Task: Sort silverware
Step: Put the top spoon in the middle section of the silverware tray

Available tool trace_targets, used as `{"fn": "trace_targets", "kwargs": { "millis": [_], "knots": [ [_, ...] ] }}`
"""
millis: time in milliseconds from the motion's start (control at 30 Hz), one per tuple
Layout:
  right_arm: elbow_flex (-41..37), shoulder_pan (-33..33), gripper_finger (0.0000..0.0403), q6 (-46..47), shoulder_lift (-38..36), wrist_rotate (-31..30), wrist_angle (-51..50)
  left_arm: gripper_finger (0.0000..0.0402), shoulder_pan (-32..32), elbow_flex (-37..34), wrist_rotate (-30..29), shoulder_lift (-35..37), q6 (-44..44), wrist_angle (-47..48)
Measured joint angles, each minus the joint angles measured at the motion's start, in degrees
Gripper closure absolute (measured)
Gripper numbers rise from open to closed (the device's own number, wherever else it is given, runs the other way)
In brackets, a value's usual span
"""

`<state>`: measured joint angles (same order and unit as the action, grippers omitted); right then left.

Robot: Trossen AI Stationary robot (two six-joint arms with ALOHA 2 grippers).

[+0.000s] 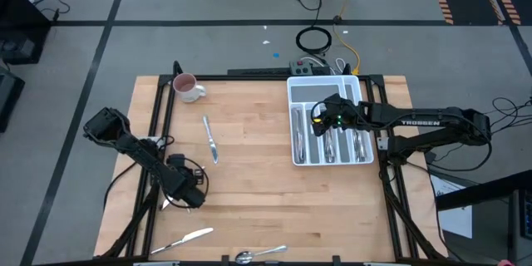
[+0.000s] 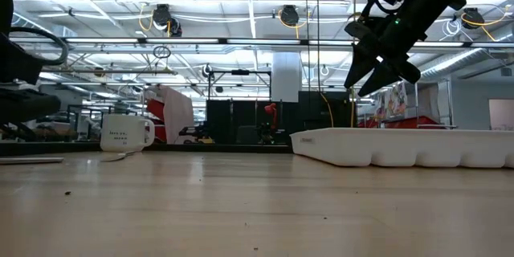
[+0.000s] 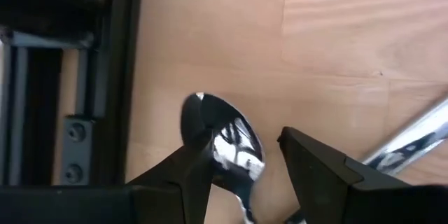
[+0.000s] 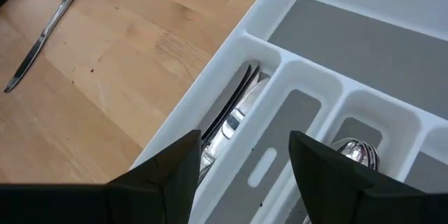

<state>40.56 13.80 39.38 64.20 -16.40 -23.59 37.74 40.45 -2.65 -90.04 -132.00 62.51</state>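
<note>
Near the table's left edge lies a shiny spoon [image 3: 231, 147]. My left gripper [image 1: 177, 193] points down over it and is open, with the spoon's bowl between its fingers, close to one of them. Another piece of silverware [image 3: 413, 136] lies beside it. A knife [image 1: 210, 139] lies mid-table, and a second knife [image 1: 188, 238] and a spoon [image 1: 259, 253] lie near the front edge. My right gripper [image 4: 241, 147] hangs open above the white tray [image 1: 299, 87], holding nothing. The tray's slots hold knives [image 4: 231, 115] and spoons [image 4: 357, 150]. My left gripper comes from above with its fingers on either side of the spoon's bowl [image 3: 238, 136]. One finger [image 3: 192, 171] overlaps the bowl's edge in the wrist view. I cannot tell whether it touches the bowl. The spoon lies flat on the table.
A white-and-pink mug [image 1: 187, 88] stands at the far left corner. A black frame rail [image 3: 112, 77] runs along the table's left edge, close to my left gripper. Bare wood lies between the two arms.
</note>
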Motion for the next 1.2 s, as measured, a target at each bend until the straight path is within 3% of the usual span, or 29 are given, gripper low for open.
{"fn": "trace_targets", "kwargs": {
  "millis": [233, 667, 933, 1200],
  "knots": [
    [0.0, 0.0, 0.0195, 0.0, 0.0, 0.0, 0.0, 0.0239, -0.2, 0.0, -1.8, -0.3, -1.1, -2.2],
    [0.0, 0.0, 0.0195, 0.4, 0.0, 0.2, 0.0, 0.0394, -0.3, 0.0, -3.6, -1.7, 0.5, -2.5],
    [0.0, 0.0, 0.0195, 0.4, 0.0, 0.2, 0.0, 0.0399, -0.3, 2.0, -4.5, -1.8, 0.3, -3.5],
    [0.0, 0.0, 0.0195, 0.4, 0.0, 0.1, 0.0, 0.04, -2.2, 7.7, -11.3, -1.8, 0.9, -4.6]
  ]
}}
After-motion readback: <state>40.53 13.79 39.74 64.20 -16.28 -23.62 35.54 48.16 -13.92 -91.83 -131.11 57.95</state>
